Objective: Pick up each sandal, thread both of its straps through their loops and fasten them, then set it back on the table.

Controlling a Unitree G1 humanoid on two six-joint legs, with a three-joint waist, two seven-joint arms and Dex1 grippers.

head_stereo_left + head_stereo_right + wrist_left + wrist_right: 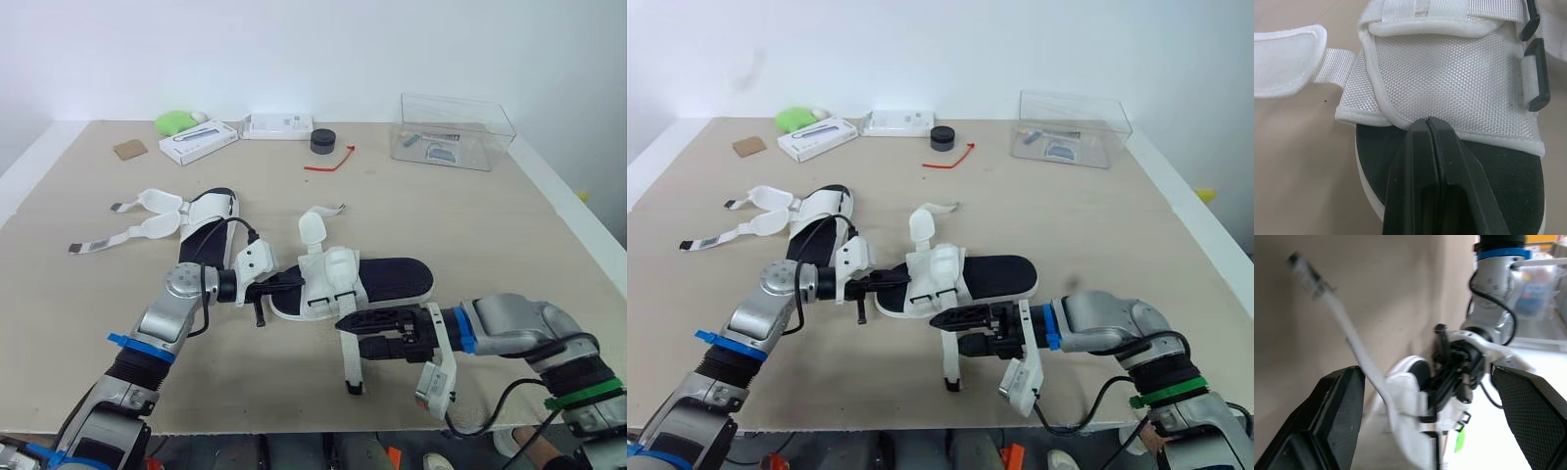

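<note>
Near sandal (364,282) lies on its sole at the middle of the tabletop (470,225), black footbed, white mesh upper. One padded strap flap (313,229) stands up off the far side, unfastened. Second strap (352,368) hangs off the near side, its tip resting on the tabletop, already threaded through its loop. Black loops (1537,73) sit on the edge of the upper.

Left gripper (1428,122) has its fingers pressed together, tips touching the hem of the upper over the footbed; can't tell if any fabric is pinched. Right gripper (351,333) is just beside the sandal's near edge, fingers wide apart, loose strap running between them without being clamped.

Other sandal (203,232) lies to the robot's left and farther back, also on its sole, both straps (125,235) undone and spread flat toward the left edge.

Along the far edge: brown card (129,150), green object (175,121), white box (199,142), flat white box (277,125), black round item (323,141), red tie (329,162), clear plastic bin (453,131) with small items inside. Tabletop is matte beige with a white rim; plain white wall (313,49) behind.
</note>
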